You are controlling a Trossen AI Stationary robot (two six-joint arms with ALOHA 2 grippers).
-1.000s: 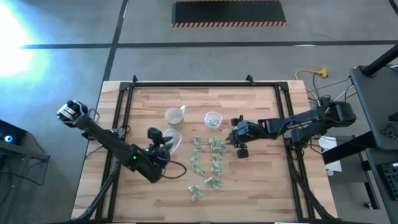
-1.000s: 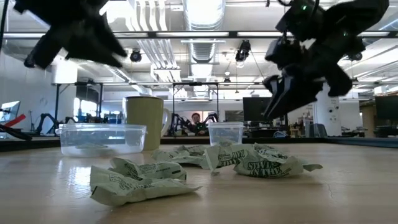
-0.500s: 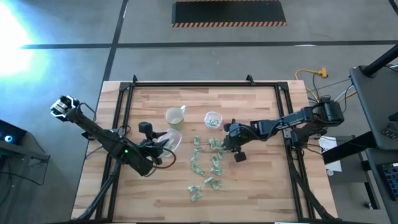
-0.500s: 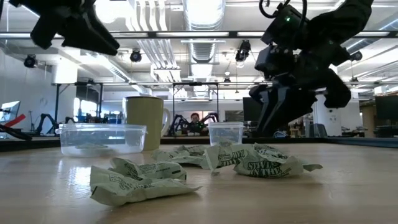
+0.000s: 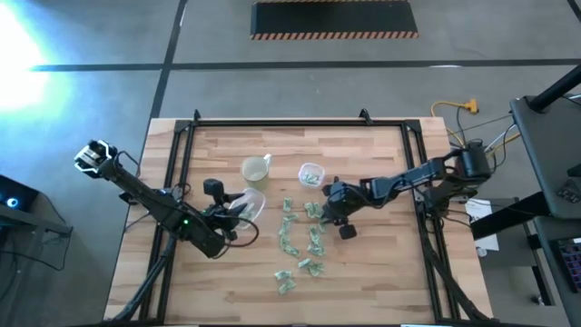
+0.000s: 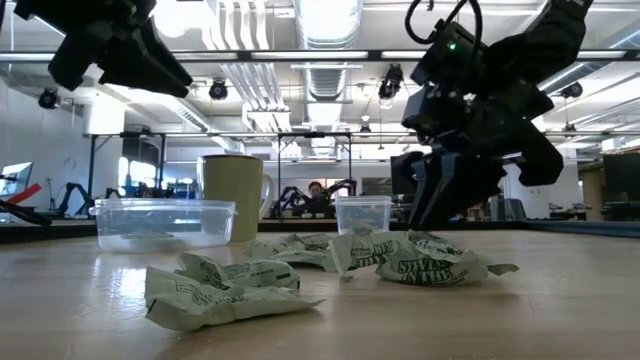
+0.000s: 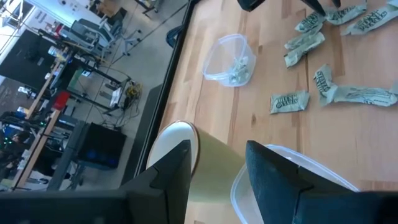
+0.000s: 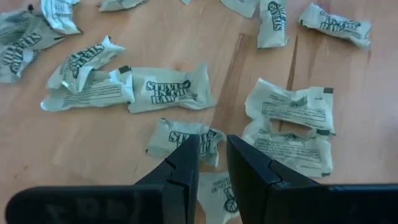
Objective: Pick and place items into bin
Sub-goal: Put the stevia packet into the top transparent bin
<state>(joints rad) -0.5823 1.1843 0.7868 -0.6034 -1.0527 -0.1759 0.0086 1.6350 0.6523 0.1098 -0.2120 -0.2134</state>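
Hovering over packets [image 8: 171, 91] — right tool [image 8: 212, 163] slightly parted, empty; left tool [image 7: 217, 162] spread.

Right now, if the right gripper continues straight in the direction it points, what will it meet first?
Most likely a crinkled packet directly between the fingers of the right gripper, which points down at the scattered packets on the wooden table. Its height above them is hard to judge.

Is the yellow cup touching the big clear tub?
Apart. The high view shows bare wood between the cup and the clear tub below it.
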